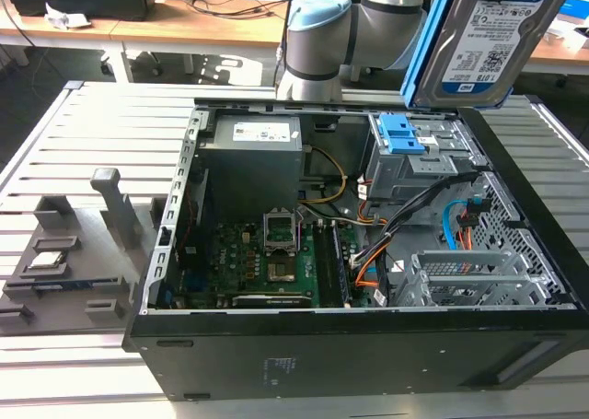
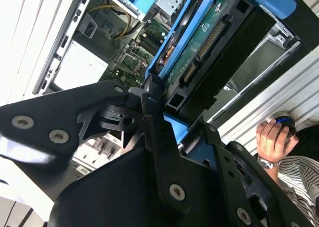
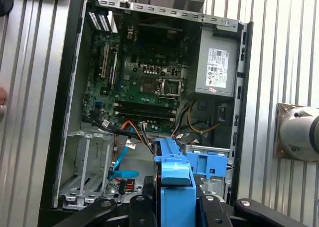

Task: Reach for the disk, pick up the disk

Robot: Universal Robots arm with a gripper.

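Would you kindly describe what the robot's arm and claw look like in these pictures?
The arm has silver-grey tubular segments with pale blue caps on rounded joints. The claw is matte black, built of flat angular linkage bars joined by silver screws, as both wrist views show.

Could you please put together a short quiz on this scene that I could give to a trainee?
1. True or false: the disk lies flat inside the computer case.
2. What is the gripper shut on? A) the disk's blue bracket B) an orange cable C) a memory module
3. Fill in: in the exterior view, the disk hangs ___ the open case.
Key: 1 false; 2 A; 3 above.
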